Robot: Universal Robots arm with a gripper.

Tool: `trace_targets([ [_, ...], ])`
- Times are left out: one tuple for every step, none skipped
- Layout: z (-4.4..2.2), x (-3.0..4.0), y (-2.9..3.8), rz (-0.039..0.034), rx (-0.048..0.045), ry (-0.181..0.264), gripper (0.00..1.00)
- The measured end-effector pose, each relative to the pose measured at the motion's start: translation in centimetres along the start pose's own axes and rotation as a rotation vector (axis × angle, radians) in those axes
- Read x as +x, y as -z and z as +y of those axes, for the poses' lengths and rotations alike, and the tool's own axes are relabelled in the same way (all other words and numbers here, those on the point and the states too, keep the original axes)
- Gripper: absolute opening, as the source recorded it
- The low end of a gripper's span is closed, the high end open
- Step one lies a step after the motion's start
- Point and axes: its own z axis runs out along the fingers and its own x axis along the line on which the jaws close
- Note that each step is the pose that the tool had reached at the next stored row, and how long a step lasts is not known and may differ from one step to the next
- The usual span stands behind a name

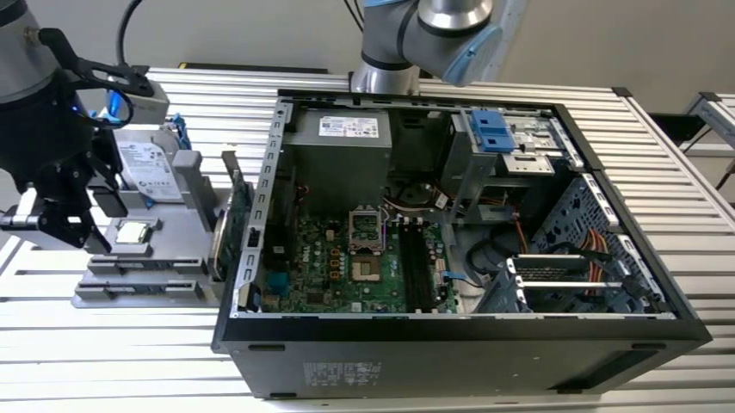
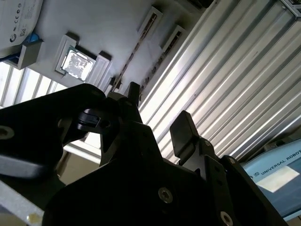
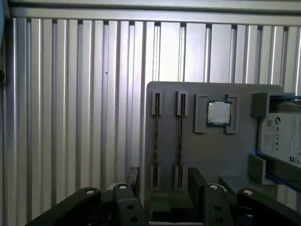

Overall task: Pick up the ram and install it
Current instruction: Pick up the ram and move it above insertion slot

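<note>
You are at the pick step: nothing has been lifted and nothing has gone into the open computer case. The gripper hovers over the grey holder tray, which sits on the slatted bench on the exterior view's left of the case. Its fingers are spread wide and have hold of nothing.

The ram stands on edge in a slot of the tray, along the tray's edge farthest from the hard drive. A second stick stands in the slot just beside it. The processor chip lies between the sticks and the drive.

In the first wrist view both sticks fall inside the gap between the fingers, so I cannot tell which one you are aiming at. By my judgement the grasp calls for centring on one stick alone. One finger has to go down into the narrow lane between the two, and the lift has to run straight along the slot. The risk is catching the neighbouring stick or closing on both. In the case, the motherboard's long black memory slots look empty.
</note>
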Motion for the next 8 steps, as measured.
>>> trace_targets([
  [0.00,0.00,-0.08,-0.0001,0.0001,0.000,1.00],
  [0.00,0.00,-0.17,0.0000,0.0001,0.000,1.00],
  [-0.01,0.01,-0.26,-0.0001,0.0001,0.000,1.00],
  [-0.01,0.01,-0.36,0.0000,0.0001,0.000,1.00],
  [-0.01,0.01,-0.44,-0.0001,0.0001,0.000,1.00],
  [-0.01,0.01,-0.53,0.0000,0.0001,0.000,1.00],
  [-0.01,0.00,-0.63,0.0000,0.0001,0.000,1.00],
  [-0.01,0.00,-0.72,0.0000,0.0000,0.000,1.00],
])
